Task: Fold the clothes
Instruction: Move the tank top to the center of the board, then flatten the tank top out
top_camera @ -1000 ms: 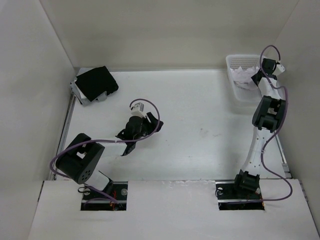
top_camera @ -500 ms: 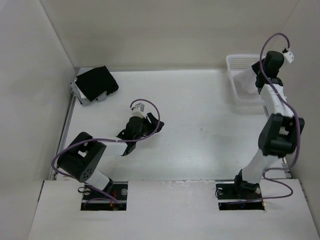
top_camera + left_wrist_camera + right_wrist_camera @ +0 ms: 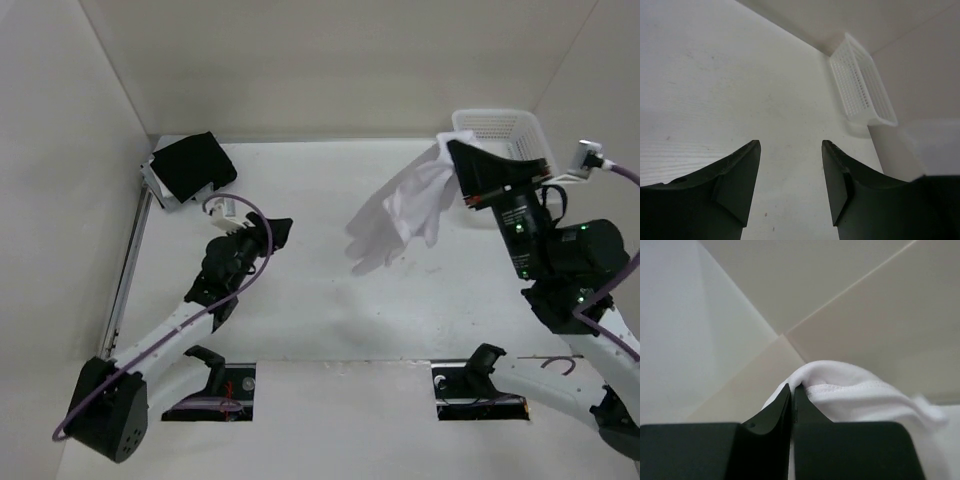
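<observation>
The clothes [image 3: 415, 203], a thin white garment, hang in the air over the right half of the table, draped down and to the left from my right gripper [image 3: 452, 148]. That gripper is shut on the garment's stitched edge [image 3: 850, 395], its fingertips [image 3: 791, 388] pressed together with the cloth bunched over them. My left gripper [image 3: 277, 232] is low over the table's left-centre, open, with nothing between its dark fingers [image 3: 740, 170].
A white mesh basket [image 3: 503, 132] stands at the back right corner, also in the left wrist view as a basket [image 3: 860, 85]. A black folded cloth [image 3: 192, 165] lies at the back left. Walls enclose the table on three sides.
My right arm has lifted the white garment out of the basket and swung it left and up over the table. The left arm has risen and shifted slightly left.
</observation>
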`<state>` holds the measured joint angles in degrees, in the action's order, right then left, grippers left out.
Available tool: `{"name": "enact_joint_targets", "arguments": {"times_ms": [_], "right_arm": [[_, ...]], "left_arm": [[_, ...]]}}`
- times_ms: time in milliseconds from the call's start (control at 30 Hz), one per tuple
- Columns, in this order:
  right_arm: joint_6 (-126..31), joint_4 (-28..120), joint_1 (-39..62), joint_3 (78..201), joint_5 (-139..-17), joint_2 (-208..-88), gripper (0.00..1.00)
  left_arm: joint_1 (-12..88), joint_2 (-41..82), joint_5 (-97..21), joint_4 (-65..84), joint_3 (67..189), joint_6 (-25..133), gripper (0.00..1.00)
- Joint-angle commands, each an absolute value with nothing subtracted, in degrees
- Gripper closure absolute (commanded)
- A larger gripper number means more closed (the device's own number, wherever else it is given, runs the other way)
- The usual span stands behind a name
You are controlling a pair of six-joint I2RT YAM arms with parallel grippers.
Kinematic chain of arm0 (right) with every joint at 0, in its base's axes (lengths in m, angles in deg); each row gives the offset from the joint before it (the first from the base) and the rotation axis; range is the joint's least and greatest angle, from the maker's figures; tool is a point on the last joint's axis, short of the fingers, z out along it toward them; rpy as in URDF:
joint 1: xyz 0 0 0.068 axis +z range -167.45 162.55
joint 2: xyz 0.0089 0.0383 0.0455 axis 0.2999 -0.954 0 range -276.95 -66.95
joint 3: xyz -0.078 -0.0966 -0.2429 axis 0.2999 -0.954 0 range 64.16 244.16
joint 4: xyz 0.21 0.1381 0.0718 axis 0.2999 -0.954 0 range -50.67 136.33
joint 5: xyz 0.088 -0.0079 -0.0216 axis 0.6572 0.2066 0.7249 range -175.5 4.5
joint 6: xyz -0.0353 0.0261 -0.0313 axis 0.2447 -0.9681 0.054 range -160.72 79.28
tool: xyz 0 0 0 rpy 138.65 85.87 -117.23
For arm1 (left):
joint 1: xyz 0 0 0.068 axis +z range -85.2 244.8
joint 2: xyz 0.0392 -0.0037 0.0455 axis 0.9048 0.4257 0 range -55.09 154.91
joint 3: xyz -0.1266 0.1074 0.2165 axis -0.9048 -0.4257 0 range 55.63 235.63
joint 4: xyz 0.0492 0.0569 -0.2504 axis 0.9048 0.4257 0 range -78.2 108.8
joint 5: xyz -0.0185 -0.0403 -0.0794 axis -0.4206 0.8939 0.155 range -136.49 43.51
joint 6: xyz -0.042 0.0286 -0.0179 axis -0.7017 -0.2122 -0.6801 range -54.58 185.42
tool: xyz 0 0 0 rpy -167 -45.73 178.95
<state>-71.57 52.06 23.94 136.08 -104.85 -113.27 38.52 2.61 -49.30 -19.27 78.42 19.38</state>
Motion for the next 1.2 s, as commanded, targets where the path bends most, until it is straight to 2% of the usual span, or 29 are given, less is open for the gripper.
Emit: {"name": "enact_joint_targets", "arguments": {"times_ms": [0, 100, 200, 267, 300, 367, 467, 500, 533, 633, 667, 700, 767, 833, 1000, 1100, 1167], "right_arm": [[-69.5, 47.4, 36.0, 133.1, -114.0, -117.5, 0.96], [-73.4, 48.4, 32.9, 128.3, -112.4, -123.9, 0.96], [-79.9, 54.0, 24.5, 123.7, -101.9, -135.3, 0.96], [-81.1, 59.3, 19.8, 123.0, -97.7, -143.4, 0.91], [-81.1, 62.6, 16.3, 124.4, -96.0, -149.2, 0.82], [-81.3, 62.0, 9.9, 130.0, -92.2, -158.5, 0.58], [-81.0, 59.9, 8.6, 128.4, -91.5, -157.1, 0.5], [-80.5, 59.7, 9.8, 124.2, -92.0, -154.3, 0.5], [-80.7, 59.5, 11.1, 119.6, -92.8, -151.5, 0.57], [-82.0, 57.1, 15.3, 107.4, -96.8, -144.6, 0.93], [-82.9, 54.6, 16.4, 103.7, -98.6, -142.1, 0.98], [-85.0, 51.4, 17.6, 99.7, -101.0, -139.7, 0.99], [-89.3, 48.2, 19.6, 93.9, -103.4, -136.0, 0.93], [-92.4, 46.8, 20.7, 89.9, -105.3, -134.0, 0.77], [-94.7, 47.1, 20.8, 87.9, -106.8, -134.8, 0.57], [-94.2, 48.4, 20.8, 88.8, -106.1, -136.9, 0.53], [-93.7, 49.5, 20.8, 89.2, -104.8, -138.7, 0.55]], "left_arm": [[44.7, -6.1, -49.4, -10.1, 75.3, 18.5, 0.5], [48.7, -8.8, -48.0, -5.7, 74.2, 18.0, 0.5], [50.3, -7.6, -47.9, -5.2, 73.1, 17.9, 0.5], [50.5, -5.7, -47.9, -5.1, 73.2, 18.3, 0.51], [50.3, -4.7, -48.1, -5.1, 73.3, 18.5, 0.51], [48.7, -1.5, -48.1, -4.9, 74.2, 19.4, 0.53], [45.8, 1.3, -49.2, -3.2, 74.8, 20.7, 0.55], [43.6, 3.0, -51.6, -2.8, 74.5, 21.6, 0.56], [42.4, 3.8, -52.7, -2.8, 74.3, 21.9, 0.56], [38.3, 8.1, -55.6, -2.1, 74.2, 23.1, 0.57], [37.3, 9.4, -56.5, -1.7, 74.4, 23.3, 0.57], [36.1, 10.6, -57.6, -1.3, 74.4, 23.6, 0.57], [34.3, 12.7, -60.1, -1.4, 74.5, 23.8, 0.56], [32.9, 14.5, -60.9, -1.6, 75.1, 23.4, 0.54], [30.1, 17.2, -60.6, -2.0, 77.2, 22.8, 0.54], [29.2, 17.9, -60.6, -1.8, 77.8, 22.8, 0.57], [28.6, 18.4, -60.3, -1.7, 78.2, 22.8, 0.58]]}}
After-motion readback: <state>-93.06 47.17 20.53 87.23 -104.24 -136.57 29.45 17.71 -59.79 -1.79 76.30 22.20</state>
